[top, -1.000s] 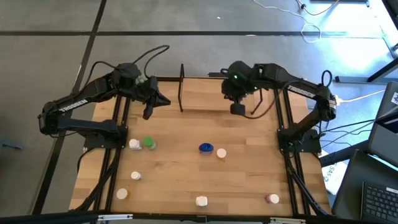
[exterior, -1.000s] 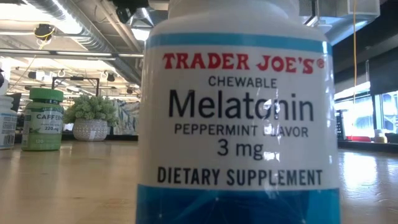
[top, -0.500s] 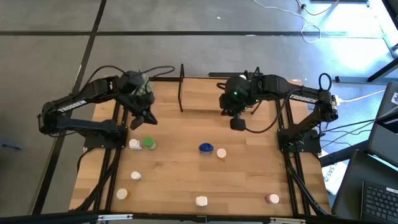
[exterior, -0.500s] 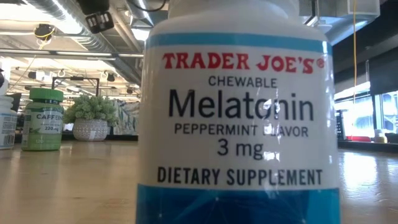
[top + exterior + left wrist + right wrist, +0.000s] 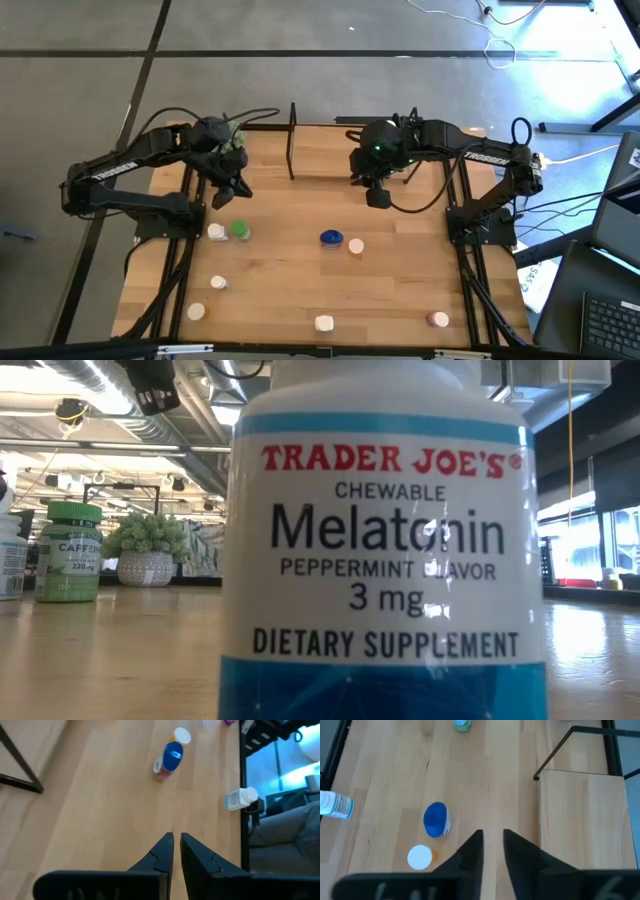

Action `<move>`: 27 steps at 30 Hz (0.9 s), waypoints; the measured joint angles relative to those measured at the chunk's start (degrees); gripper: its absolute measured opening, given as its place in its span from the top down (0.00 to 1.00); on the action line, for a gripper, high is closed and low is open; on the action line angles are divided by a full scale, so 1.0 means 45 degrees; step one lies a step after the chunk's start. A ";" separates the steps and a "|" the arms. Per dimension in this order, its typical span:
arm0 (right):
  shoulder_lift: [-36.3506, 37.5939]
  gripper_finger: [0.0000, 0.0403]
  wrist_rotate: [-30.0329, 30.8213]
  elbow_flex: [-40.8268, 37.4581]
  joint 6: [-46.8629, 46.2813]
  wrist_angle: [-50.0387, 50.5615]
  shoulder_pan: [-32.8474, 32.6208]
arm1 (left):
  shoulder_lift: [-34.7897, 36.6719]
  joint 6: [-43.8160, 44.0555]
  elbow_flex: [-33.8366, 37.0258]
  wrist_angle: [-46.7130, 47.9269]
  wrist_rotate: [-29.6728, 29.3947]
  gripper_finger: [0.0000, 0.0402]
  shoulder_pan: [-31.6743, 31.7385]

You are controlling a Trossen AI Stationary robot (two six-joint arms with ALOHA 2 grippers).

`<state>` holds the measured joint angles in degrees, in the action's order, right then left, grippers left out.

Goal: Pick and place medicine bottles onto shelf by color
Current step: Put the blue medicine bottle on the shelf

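Bottles wait scattered on the bench; both hands hang empty near the shelf.

Medicine bottles lie spread over the near half of the bench (image 5: 280,230): a blue bottle (image 5: 331,238) with an orange one (image 5: 356,246) just beside it, a green one (image 5: 240,229) next to a white one (image 5: 216,232), and others near the front edge. Seen from above, each shows only its round cap, so they seem to stand upright, long axis vertical, which suits a grasp from overhead. The shelf (image 5: 580,820) sits at the far edge, bare where visible. The left hand (image 5: 176,851) is clenched shut, holding nothing. The right hand (image 5: 492,851) hovers beside the shelf, its fingers slightly parted and empty, aimed toward the blue bottle, probably its next pick.
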<state>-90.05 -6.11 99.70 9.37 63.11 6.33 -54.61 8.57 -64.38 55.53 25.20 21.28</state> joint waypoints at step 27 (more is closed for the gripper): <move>-0.3311 0.39 -0.0908 0.0000 -0.2053 -0.1441 -0.2238 | 0.1865 -0.3706 0.0000 0.0573 0.0656 0.93 -0.0685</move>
<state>-104.95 -10.20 99.70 0.13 56.63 -3.74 -46.22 -8.10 -64.38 58.11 28.15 18.19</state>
